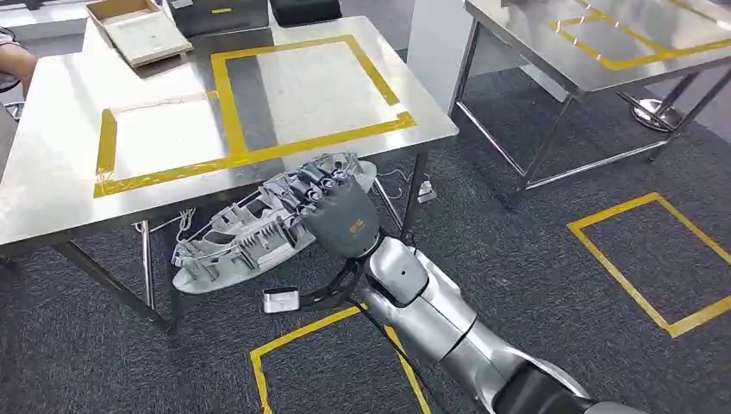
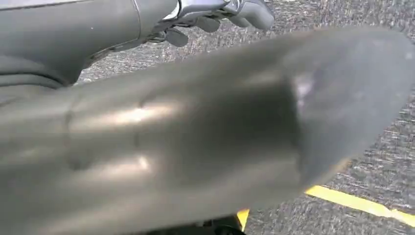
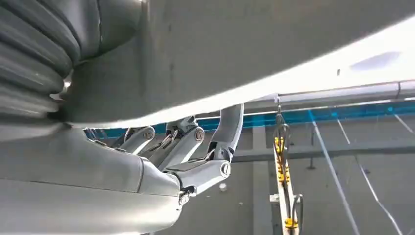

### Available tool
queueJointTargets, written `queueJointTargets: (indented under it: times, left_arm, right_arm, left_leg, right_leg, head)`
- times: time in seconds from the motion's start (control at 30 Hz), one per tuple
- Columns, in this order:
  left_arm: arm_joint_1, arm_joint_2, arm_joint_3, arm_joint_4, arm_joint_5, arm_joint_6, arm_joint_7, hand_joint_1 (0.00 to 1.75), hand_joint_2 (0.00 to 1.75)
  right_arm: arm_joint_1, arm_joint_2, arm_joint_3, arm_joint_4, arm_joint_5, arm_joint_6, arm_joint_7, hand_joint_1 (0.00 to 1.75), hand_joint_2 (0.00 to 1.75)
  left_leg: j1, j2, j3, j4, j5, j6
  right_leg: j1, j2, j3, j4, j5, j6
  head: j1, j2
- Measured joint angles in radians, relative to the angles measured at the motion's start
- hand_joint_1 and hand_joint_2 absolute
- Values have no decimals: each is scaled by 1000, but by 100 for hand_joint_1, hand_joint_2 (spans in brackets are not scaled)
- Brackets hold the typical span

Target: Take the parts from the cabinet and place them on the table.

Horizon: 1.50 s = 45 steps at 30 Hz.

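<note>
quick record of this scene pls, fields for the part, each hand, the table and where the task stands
part: large grey ribbed plastic part, carried in front of the table's near edge, not yet on it
right hand: right hand grips the part at its right end
left hand: left hand, fingers open over the carpet; it holds nothing
table: steel table marked with yellow tape rectangles; open shallow box at its far side
task state: part held, still to be set down
</note>
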Motion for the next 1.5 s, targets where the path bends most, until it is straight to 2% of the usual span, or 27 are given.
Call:
queueJointTargets:
  times: [0.1, 0.13, 0.17, 0.27, 0.33, 0.37, 0.47, 0.5, 0.57, 0.63, 0.67, 0.7, 0.77, 0.8, 0.83, 0.87, 0.93, 1.0, 1.13, 1.17, 1.2, 1.27, 1.3, 1.33, 1.37, 1.43, 1.5]
  left_arm:
    - [-1, 0, 0, 0, -1, -2, -3, 0, 0]
    - [1, 0, 0, 0, 0, -5, -9, 0, 0]
    - [2, 0, 0, 0, 2, -6, -13, 0, 0]
    - [2, -1, 0, 0, 5, -6, -23, 0, 0]
    - [-1, -3, 0, 1, 4, -9, -24, 0, 0]
    - [0, -3, 0, 1, 2, -9, -24, 0, 0]
    - [-1, -2, -1, 1, -4, -14, -21, 0, 0]
    - [-3, -2, -1, 1, -7, -15, -21, 0, 0]
    - [-4, -2, -2, 1, -13, -17, -18, 0, 0]
    - [1, 0, -2, 1, -16, -18, -13, 0, 0]
    - [3, 0, -2, 1, -17, -18, -10, 0, 0]
    - [4, 2, -4, 1, -19, -18, -8, 0, 0]
    - [3, 2, -9, 1, -23, -18, -5, 0, 0]
    - [5, 2, -10, 2, -23, -18, -3, 0, 0]
    - [3, 2, -10, 2, -23, -21, -2, 0, 0]
    - [3, 2, -11, 2, -24, -21, -1, 0, 0]
    - [5, 1, -11, 2, -26, -21, 0, 0, 0]
    - [3, 1, -11, 2, -27, -21, -1, 0, 0]
    - [1, 1, -14, 1, -26, -19, -11, 0, 0]
    - [2, 1, -14, 1, -25, -19, -13, 0, 0]
    - [2, 1, -14, 1, -23, -19, -16, 0, 0]
    - [2, 0, -14, 1, -18, -19, -24, 0, 0]
    - [2, -2, -14, 2, -15, -19, -27, 0, 0]
    - [1, -2, -14, 2, -13, -19, -31, 0, 0]
    - [0, -2, -14, 1, -12, -20, -32, 0, 0]
    - [2, -1, -14, 1, -11, -24, -33, 0, 0]
    - [0, 0, -14, 1, -11, -27, -32, 0, 0]
  right_arm:
    - [-3, 0, -10, 11, -27, -11, -10, 175, 175]
    - [-3, 0, -13, 16, -36, -22, -18, 175, 175]
    - [-3, 1, -14, 18, -42, -34, -20, 175, 175]
    - [-12, 9, -17, 18, -42, -56, -19, 175, 175]
    - [-30, 18, -23, 21, -34, -66, -11, 175, 175]
    - [-36, 22, -28, 21, -30, -72, -9, 175, 175]
    - [-45, 32, -45, 23, -9, -78, 1, 175, 175]
    - [-52, 33, -53, 25, -7, -83, 4, 175, 175]
    - [-61, 34, -68, 34, -4, -95, 0, 175, 175]
    - [-63, 34, -86, 49, 1, -103, -2, 175, 175]
    - [-63, 34, -95, 61, 6, -106, -3, 175, 175]
    - [-64, 34, -104, 73, 9, -108, -4, 175, 175]
    - [-64, 34, -118, 90, 10, -112, -7, 175, 175]
    - [-66, 34, -125, 99, 9, -116, -8, 175, 175]
    - [-68, 34, -131, 107, 9, -120, -13, 175, 175]
    - [-71, 34, -137, 111, 11, -121, -14, 175, 175]
    - [-72, 34, -146, 120, 11, -122, -16, 175, 175]
    - [-74, 34, -154, 127, 9, -123, -16, 175, 175]
    - [-76, 35, -166, 144, 5, -128, -25, 175, 175]
    - [-76, 35, -167, 148, 3, -129, -32, 175, 175]
    - [-75, 35, -167, 152, 2, -129, -37, 175, 175]
    - [-74, 35, -169, 159, 0, -130, -42, 175, 175]
    - [-75, 35, -170, 159, 0, -133, -45, 175, 175]
    - [-78, 37, -171, 162, -1, -137, -49, 175, 175]
    - [-80, 39, -171, 163, 0, -139, -53, 175, 175]
    - [-80, 42, -171, 164, 0, -143, -57, 175, 175]
    - [-82, 47, -171, 164, 4, -144, -68, 175, 175]
  left_leg:
    - [-7, 0, 16, 0, -17, 10]
    - [-10, -1, 26, 0, -26, 11]
    - [-13, -3, 38, 0, -35, 10]
    - [-18, -4, 63, -2, -62, 8]
    - [-22, -5, 74, -2, -73, -4]
    - [-22, -2, 81, -6, -78, -12]
    - [-21, 0, 91, 22, -84, -27]
    - [-21, 2, 71, 67, -92, -33]
    - [-15, 3, -19, 201, -139, -42]
    - [-12, 3, -93, 281, -171, -45]
    - [-11, 4, -99, 262, -150, -46]
    - [-10, 4, -89, 210, -108, -48]
    - [-7, 5, -41, 40, 23, -52]
    - [-9, 7, -40, 10, 33, -48]
    - [-11, 9, -37, 11, -4, -33]
    - [-14, 7, -28, 9, 18, -23]
    - [-13, 5, -17, 5, 17, -5]
    - [-9, 4, -1, 1, 13, 6]
    - [-11, 3, 9, 1, -5, 16]
    - [-11, 1, 16, 1, -11, 15]
    - [-12, 0, 25, 1, -18, 14]
    - [-13, -1, 45, 1, -32, 9]
    - [-13, -1, 46, 0, -38, 5]
    - [-17, -2, 50, 1, -42, -2]
    - [-15, 0, 49, -5, -46, -9]
    - [-16, 1, 65, 6, -35, -24]
    - [-16, 2, 58, 38, -57, -35]
  right_leg:
    - [5, 0, -142, 199, -62, 0]
    - [6, 0, -167, 210, -53, -3]
    - [8, 0, -170, 180, -20, -9]
    - [23, -3, -110, -47, 155, -40]
    - [33, -5, -109, -61, 98, -46]
    - [34, -4, -99, -69, 119, -50]
    - [23, -4, -61, -82, 117, -66]
    - [21, -4, -52, -82, 111, -70]
    - [21, -4, -41, -82, 97, -74]
    - [20, -2, -22, -82, 81, -72]
    - [18, -1, -10, -82, 72, -70]
    - [16, 0, 4, -82, 62, -67]
    - [12, 0, 32, -81, 40, -57]
    - [14, 0, 41, -75, 30, -51]
    - [15, 3, 38, -77, 24, -44]
    - [14, 2, 39, -81, 17, -35]
    - [16, 3, 51, -69, 26, -23]
    - [12, 0, 28, -21, 17, -13]
    - [12, 0, -152, 224, -78, 0]
    - [12, 0, -168, 221, -66, -4]
    - [13, 0, -162, 176, -25, -6]
    - [14, -1, -107, 7, 100, -18]
    - [18, -6, -86, -70, 141, -27]
    - [27, -9, -88, -71, 90, -29]
    - [28, -8, -82, -70, 83, -32]
    - [24, -4, -70, -85, 108, -48]
    - [18, -5, -43, -89, 109, -62]
  head:
    - [2, 0]
    - [3, 0]
    - [3, 0]
    - [3, 0]
    - [2, 0]
    - [4, 0]
    - [5, 0]
    - [-5, 0]
    - [-4, 0]
    - [-3, 0]
    - [-3, 0]
    - [-3, 0]
    - [-4, 0]
    - [-6, 0]
    - [-10, 0]
    - [-9, 0]
    - [-9, 0]
    - [-7, 0]
    - [-1, 0]
    - [-1, 0]
    - [-1, 0]
    - [-1, 0]
    - [-1, 0]
    - [-3, 0]
    - [2, 0]
    - [2, 0]
    - [1, 0]
